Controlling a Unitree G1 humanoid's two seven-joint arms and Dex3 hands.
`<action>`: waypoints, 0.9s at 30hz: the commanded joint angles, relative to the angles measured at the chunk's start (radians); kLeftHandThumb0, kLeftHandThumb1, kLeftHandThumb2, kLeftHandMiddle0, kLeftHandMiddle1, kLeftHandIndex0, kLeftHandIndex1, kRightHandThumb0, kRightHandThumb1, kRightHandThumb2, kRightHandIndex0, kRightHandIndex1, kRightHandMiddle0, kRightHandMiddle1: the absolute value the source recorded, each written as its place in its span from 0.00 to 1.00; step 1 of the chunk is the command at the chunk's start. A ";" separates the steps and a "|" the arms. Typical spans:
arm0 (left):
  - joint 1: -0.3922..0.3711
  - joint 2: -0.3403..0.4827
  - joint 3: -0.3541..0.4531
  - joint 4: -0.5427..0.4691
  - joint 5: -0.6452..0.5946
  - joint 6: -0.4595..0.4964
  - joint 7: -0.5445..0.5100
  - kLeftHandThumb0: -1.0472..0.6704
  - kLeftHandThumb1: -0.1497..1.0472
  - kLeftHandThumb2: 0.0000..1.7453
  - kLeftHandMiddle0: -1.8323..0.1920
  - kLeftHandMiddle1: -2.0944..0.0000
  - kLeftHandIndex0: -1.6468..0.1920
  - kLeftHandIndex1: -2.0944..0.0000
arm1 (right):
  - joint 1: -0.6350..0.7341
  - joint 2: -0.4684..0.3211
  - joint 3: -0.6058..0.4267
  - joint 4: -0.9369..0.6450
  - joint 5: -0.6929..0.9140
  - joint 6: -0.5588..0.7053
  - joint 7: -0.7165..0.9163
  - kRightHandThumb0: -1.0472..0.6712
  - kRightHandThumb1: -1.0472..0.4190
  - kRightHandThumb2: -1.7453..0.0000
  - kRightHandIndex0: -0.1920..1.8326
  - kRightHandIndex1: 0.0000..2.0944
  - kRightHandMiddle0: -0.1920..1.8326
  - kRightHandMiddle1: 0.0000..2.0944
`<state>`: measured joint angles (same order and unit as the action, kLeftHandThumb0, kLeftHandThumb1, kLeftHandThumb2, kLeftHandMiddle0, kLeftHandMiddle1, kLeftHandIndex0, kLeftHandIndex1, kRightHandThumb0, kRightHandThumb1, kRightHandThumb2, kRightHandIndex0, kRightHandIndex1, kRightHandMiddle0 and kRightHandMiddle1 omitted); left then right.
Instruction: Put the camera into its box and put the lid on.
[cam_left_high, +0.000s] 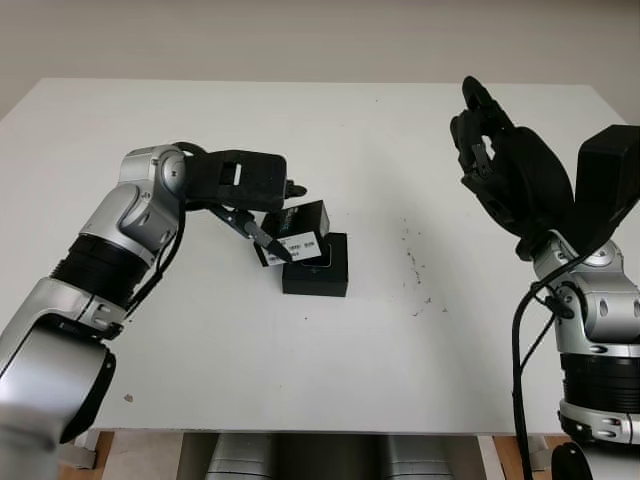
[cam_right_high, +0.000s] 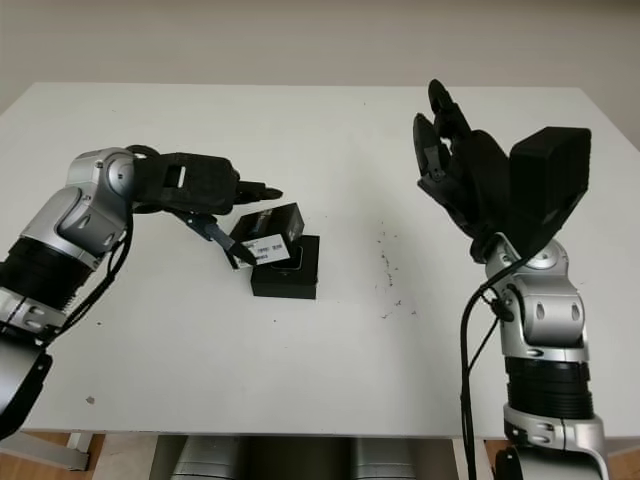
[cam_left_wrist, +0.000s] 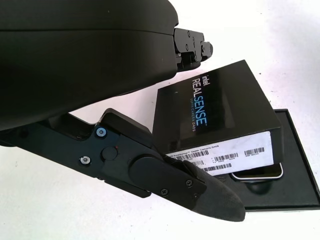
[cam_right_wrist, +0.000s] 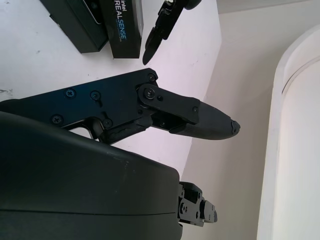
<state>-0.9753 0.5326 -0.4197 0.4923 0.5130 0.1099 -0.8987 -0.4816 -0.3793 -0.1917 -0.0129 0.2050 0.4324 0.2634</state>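
A black box base (cam_left_high: 318, 275) sits mid-table. The black lid (cam_left_high: 300, 228), printed "Intel RealSense" with a white barcode label (cam_left_wrist: 220, 155), leans tilted on the base's far-left edge. A silver-edged camera (cam_left_wrist: 257, 173) peeks out inside the base under the lid. My left hand (cam_left_high: 290, 222) is open and straddles the lid, with one finger (cam_left_high: 268, 238) along the label side and the others (cam_left_high: 293, 187) behind it, apart from the lid. My right hand (cam_left_high: 475, 125) is open and raised above the table's right side.
The white table (cam_left_high: 200, 340) has small dark specks (cam_left_high: 415, 270) to the right of the box. Its front edge runs along the bottom of the head views, and a pale wall stands behind the far edge.
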 joint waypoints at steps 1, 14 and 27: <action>0.012 -0.006 -0.010 -0.011 0.004 -0.004 0.006 0.12 0.91 0.03 0.88 0.95 0.90 0.95 | 0.000 -0.002 -0.004 -0.026 0.001 -0.011 -0.002 0.21 0.00 0.61 0.03 0.03 0.02 0.02; 0.102 -0.020 -0.006 -0.069 0.027 0.018 0.109 0.16 0.90 0.03 0.99 0.61 0.96 0.72 | 0.007 -0.008 -0.003 -0.041 0.001 0.011 -0.004 0.23 0.00 0.60 0.03 0.02 0.03 0.03; 0.181 -0.065 0.063 -0.143 0.004 0.063 0.281 0.33 1.00 0.09 0.78 0.18 0.80 0.20 | -0.002 -0.001 -0.006 -0.033 0.003 0.013 -0.016 0.25 0.00 0.61 0.03 0.03 0.04 0.03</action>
<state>-0.8088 0.4807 -0.3765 0.3617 0.5285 0.1616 -0.6324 -0.4750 -0.3808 -0.1919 -0.0342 0.2039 0.4417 0.2516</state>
